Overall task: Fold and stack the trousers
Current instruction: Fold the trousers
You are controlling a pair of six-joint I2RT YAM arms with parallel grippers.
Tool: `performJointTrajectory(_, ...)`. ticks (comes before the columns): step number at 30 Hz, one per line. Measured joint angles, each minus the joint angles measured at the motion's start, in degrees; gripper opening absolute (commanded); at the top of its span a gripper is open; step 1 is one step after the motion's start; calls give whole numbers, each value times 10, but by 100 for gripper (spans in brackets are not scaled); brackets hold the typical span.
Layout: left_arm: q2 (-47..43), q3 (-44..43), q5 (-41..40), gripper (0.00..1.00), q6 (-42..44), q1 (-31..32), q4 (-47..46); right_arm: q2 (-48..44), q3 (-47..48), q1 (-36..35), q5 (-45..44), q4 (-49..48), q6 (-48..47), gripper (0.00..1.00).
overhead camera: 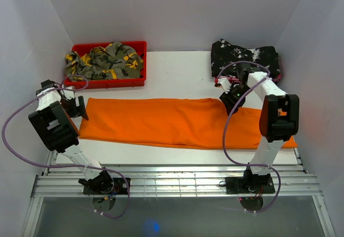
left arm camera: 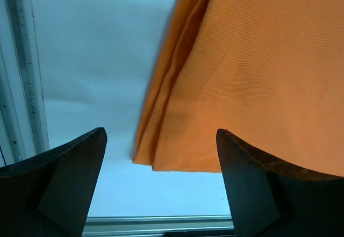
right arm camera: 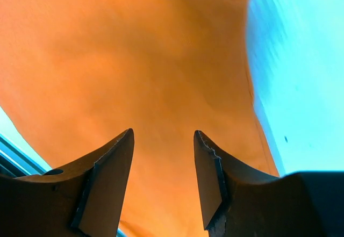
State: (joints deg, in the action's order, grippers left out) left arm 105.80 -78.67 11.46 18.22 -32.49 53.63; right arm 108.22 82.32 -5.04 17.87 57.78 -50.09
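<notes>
Trousers point(overhead camera: 172, 121), bright orange, lie flat in a long strip on the white surface point(overhead camera: 177, 67), running from just beside my left jaws to under my right jaws and on past them. My left jaws stand wide apart and hold nothing. The layered end corner of the cloth lies ahead of them, nearer the right-hand finger, with bare surface ahead of the other. My right jaws are parted by a narrower gap and grip nothing. Orange cloth fills the space beneath and ahead of them, and I cannot tell whether their tips touch it. Beyond the left jaws sits a red bin point(overhead camera: 141, 46) holding a camouflage garment point(overhead camera: 105, 60); beyond the right jaws lies a black speckled garment point(overhead camera: 244, 57)
</notes>
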Motion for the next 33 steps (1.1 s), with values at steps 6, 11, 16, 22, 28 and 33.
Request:
performJointTrajectory(6, 36, 22, -5, 81, 14, -4, -32, -23, -1, 47, -17, 18, -3, 55)
performJointTrajectory(11, 38, 35, 6, 71, 18, 2, -55, -24, -7, 73, -31, 24, -5, 55)
performJointTrajectory(16, 25, 59, 21, 43, 4, 23, -82, -24, -7, 75, -36, 25, -5, 54)
performJointTrajectory(22, 26, 62, 49, 0, -29, 24, -88, -24, -7, 76, -41, 28, -5, 54)
performJointTrajectory(28, 28, 38, 53, 0, -41, 4, -58, -24, -2, 83, -43, 37, -7, 54)
performJointTrajectory(33, 28, -36, 55, 0, -25, -47, -4, -24, -2, 91, -42, 40, -9, 54)
